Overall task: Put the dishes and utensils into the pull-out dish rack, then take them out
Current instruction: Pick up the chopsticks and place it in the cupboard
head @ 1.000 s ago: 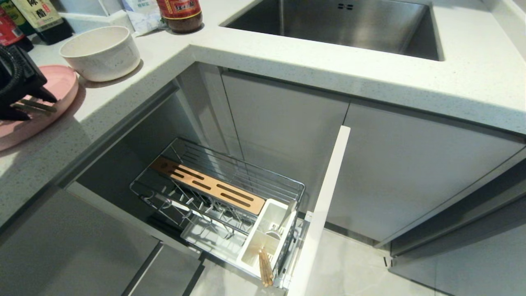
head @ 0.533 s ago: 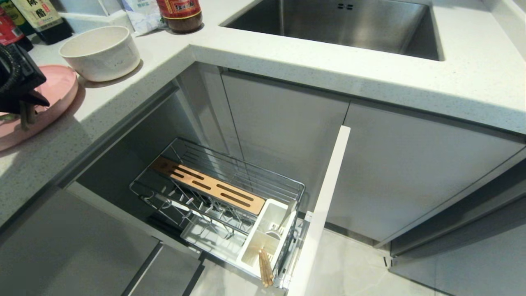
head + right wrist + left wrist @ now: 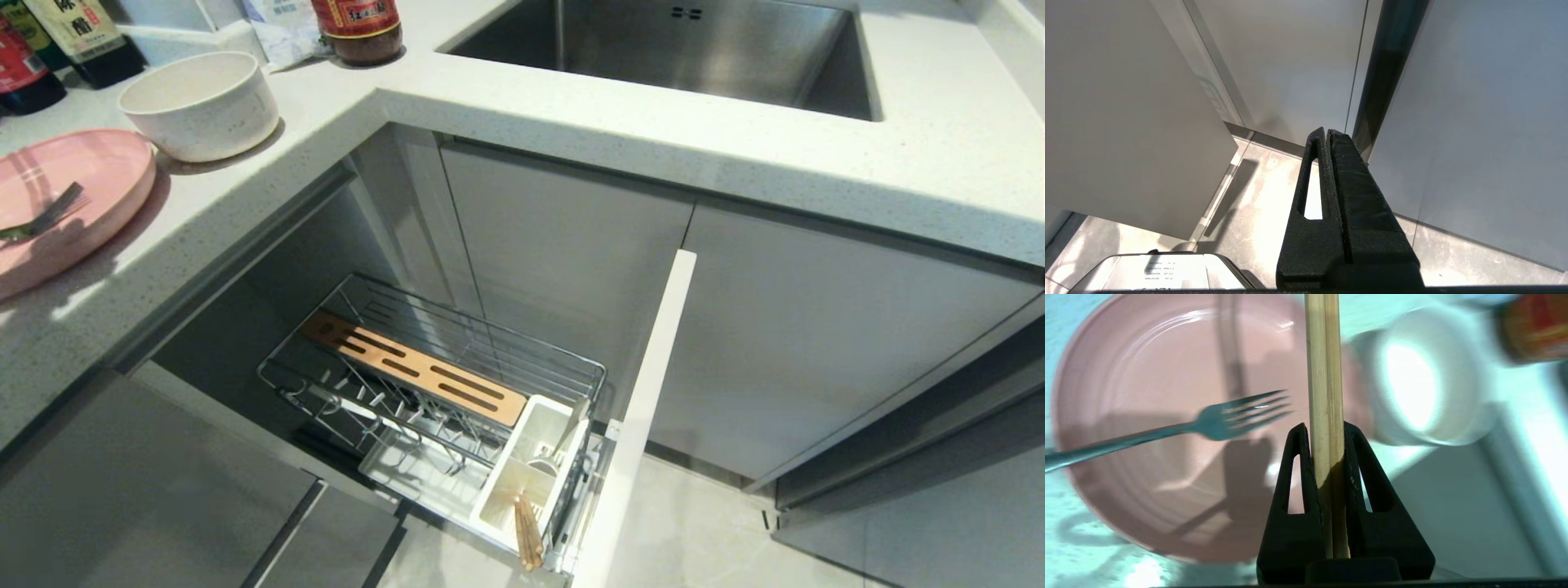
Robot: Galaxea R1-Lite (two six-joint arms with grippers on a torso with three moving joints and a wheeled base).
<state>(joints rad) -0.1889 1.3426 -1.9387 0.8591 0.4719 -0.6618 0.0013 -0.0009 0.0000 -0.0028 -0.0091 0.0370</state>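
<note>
I've got L claw (image 3: 1325, 430) clamped on chopsticks (image 3: 1324, 375), up over pink plate (image 3: 1147, 490); fork (image 3: 1167, 430) lies on plate below, bowl (image 3: 1425, 379) just beside. R claw (image 3: 1327, 134) pinched closed, empty.

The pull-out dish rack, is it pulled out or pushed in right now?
Pulled out. In the head view the pull-out dish rack stands clear of the cabinet, its wooden strip and utensil cup exposed, with chopsticks in the cup.

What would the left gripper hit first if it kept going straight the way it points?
Probably the pink plate below; the left gripper, shut on the chopsticks, points over its rim near the bowl. Depth unclear.
</note>
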